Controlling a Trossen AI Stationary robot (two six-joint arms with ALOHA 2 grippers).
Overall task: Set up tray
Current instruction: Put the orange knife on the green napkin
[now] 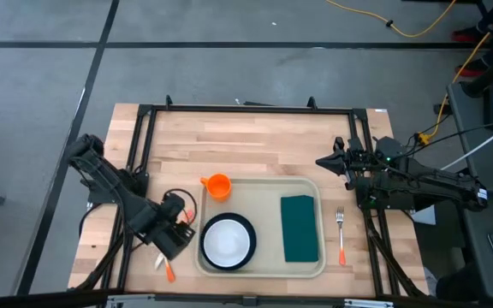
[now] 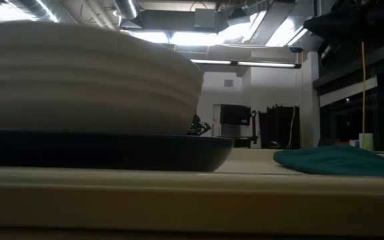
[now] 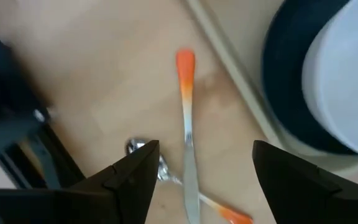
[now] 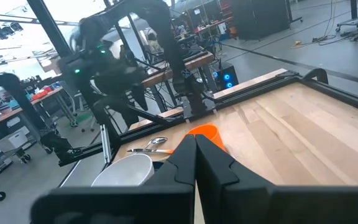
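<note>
On the near half of the wooden table (image 1: 255,141) lies the tray (image 1: 264,267), long side running left to right. Inside it, a white bowl (image 1: 226,242) sits on a dark plate (image 1: 248,233) at the left end, and a folded green cloth (image 1: 299,228) lies flat at the right end. An orange cup (image 1: 218,186) stands at the tray's far left corner, seemingly just inside the rim, though the overhead angle makes that hard to settle. A fork (image 1: 341,235) with an orange handle lies on the table just beside the tray's right edge.

Left of the tray, the left gripper (image 1: 171,244) hangs low over the table with its fingers (image 3: 126,180) spread wide and nothing between them. Below it lie a knife (image 3: 187,134) and a spoon (image 3: 166,174), both orange-handled, crossing each other near the tray's left rim.

Over the table's right side, the right gripper (image 1: 328,160) waits with its fingers pressed together, clear of the tray and holding nothing.
</note>
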